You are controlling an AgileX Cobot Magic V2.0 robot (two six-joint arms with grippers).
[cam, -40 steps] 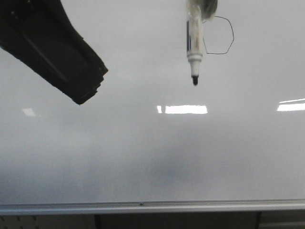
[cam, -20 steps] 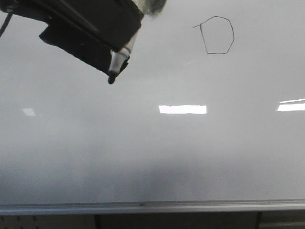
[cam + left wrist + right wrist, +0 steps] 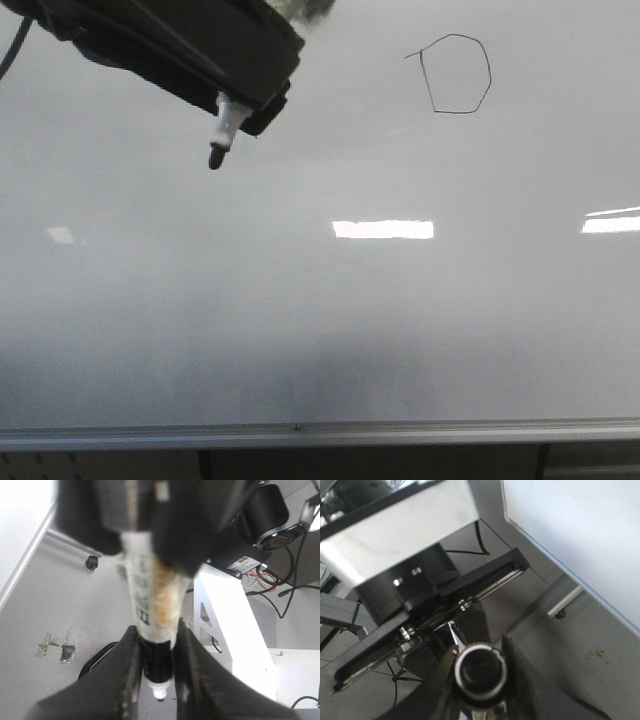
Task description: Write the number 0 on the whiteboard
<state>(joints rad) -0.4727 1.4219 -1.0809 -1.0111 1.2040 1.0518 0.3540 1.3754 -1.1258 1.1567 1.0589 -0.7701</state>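
The whiteboard fills the front view, with a silver rail along its lower edge. The number 0, a thin angular black loop with a short tail, is at the upper right. My left gripper is at the upper left, far left of the 0. It is shut on a white marker whose black tip points down-left. In the left wrist view the gripper clamps the marker. My right gripper is shut on a round black cap with a pale rim. I cannot pick it out in the front view.
Bright light reflections lie across the board's middle and right edge. The left wrist view shows grey floor, a white stand and a caster wheel. The right wrist view shows the board's edge and a silver box.
The marker moved from beside the 0 far to the left, leaving the 0 fully uncovered. Since half a second ago its tip shifted slightly left and less of its white neck shows.
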